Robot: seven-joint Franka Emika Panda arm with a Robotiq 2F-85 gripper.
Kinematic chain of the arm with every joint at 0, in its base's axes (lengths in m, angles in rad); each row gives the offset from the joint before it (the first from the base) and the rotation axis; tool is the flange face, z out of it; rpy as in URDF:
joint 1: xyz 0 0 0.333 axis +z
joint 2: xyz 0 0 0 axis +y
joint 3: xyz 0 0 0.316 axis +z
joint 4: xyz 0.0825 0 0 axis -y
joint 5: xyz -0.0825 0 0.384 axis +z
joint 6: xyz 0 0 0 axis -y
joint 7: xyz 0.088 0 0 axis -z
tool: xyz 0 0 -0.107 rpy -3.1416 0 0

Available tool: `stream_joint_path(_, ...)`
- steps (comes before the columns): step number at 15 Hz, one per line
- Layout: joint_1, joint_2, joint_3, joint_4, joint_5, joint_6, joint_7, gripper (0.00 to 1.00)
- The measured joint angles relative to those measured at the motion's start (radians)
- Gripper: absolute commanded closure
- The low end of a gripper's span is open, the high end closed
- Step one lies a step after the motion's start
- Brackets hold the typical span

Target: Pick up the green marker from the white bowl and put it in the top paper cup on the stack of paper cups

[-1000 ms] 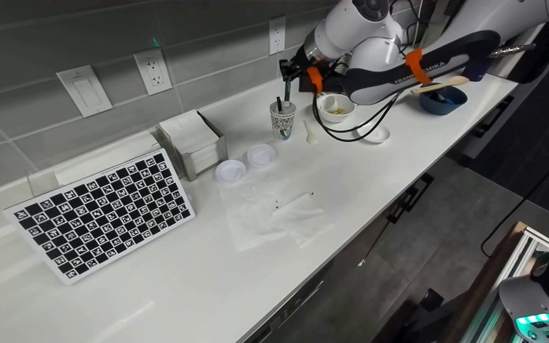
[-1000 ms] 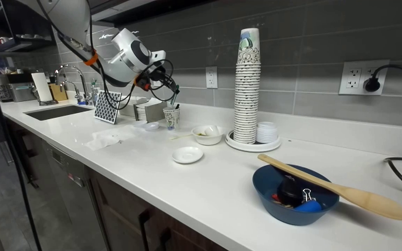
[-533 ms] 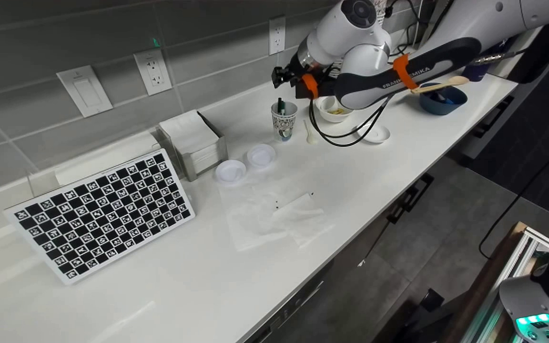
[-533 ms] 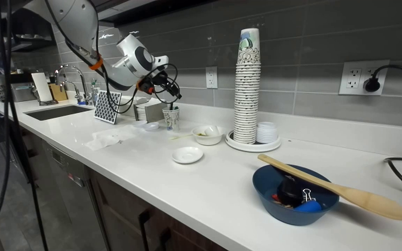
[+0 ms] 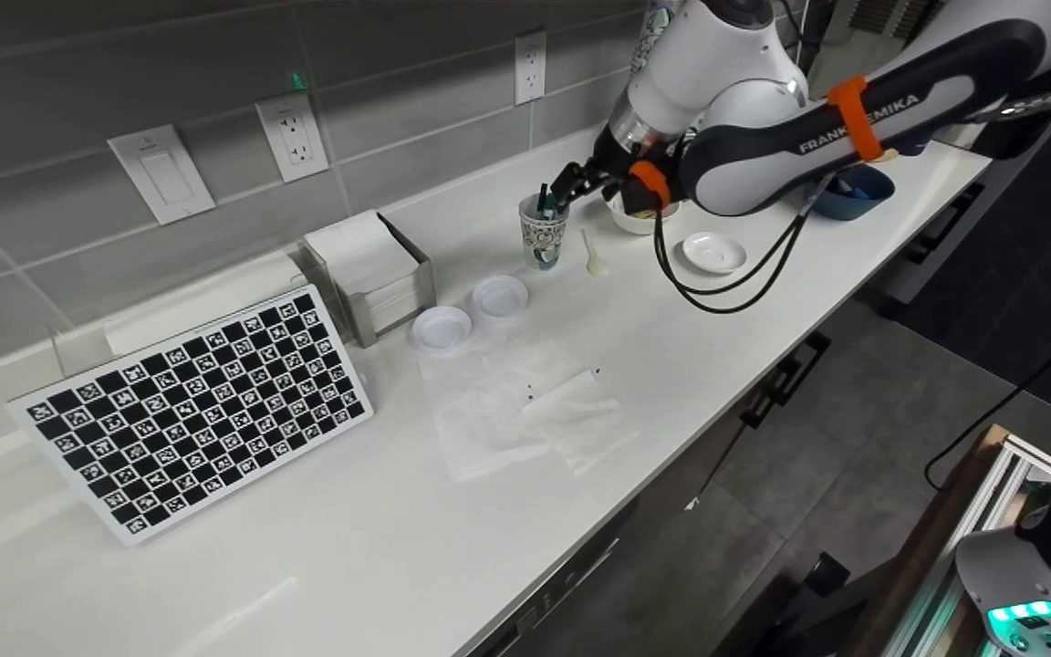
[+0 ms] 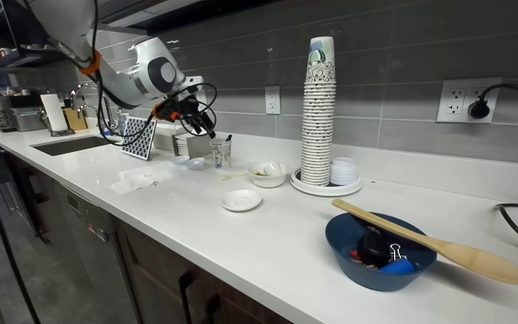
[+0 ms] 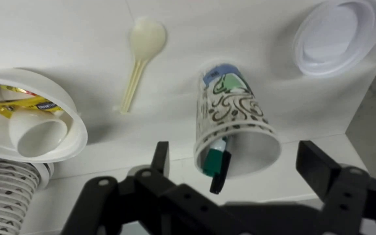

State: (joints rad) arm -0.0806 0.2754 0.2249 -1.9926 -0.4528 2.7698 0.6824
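Note:
The green marker (image 7: 213,161) stands cap-up inside a lone paper cup (image 7: 232,101), leaning on its wall beside a black pen (image 7: 220,176). My gripper (image 7: 233,155) is open around the line of the cup's mouth in the wrist view, with nothing held between its fingers. In an exterior view the gripper (image 5: 569,187) hangs just above the cup's rim, on its near side. The white bowl (image 6: 268,181) sits apart from the cup; a small white cup (image 7: 38,135) and yellow packets (image 7: 28,103) lie in it.
A pale spoon (image 7: 142,49) lies between bowl and cup. Two white lids (image 5: 500,297), a napkin holder (image 5: 370,274) and a white saucer (image 6: 241,200) are nearby. A tall column of cups (image 6: 318,130) and a blue bowl (image 6: 380,270) with a wooden spoon (image 6: 448,247) stand farther along.
A second ago the shut gripper held the green marker over the cup. It has let go, the marker has dropped into the cup, and the gripper has moved lower and sideways.

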Motion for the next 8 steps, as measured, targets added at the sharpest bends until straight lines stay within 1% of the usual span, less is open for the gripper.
stream_joint_path(2,-0.012,-0.067,0.009,-0.114,0.000,0.052,0.001,0.00)
stream_joint_path(4,-0.011,-0.133,0.008,-0.229,-0.013,0.141,0.016,0.00)
stream_joint_path(6,-0.010,-0.200,-0.004,-0.346,-0.064,0.244,0.068,0.00)
stream_joint_path(8,-0.014,-0.277,-0.041,-0.470,-0.151,0.379,0.151,0.00)
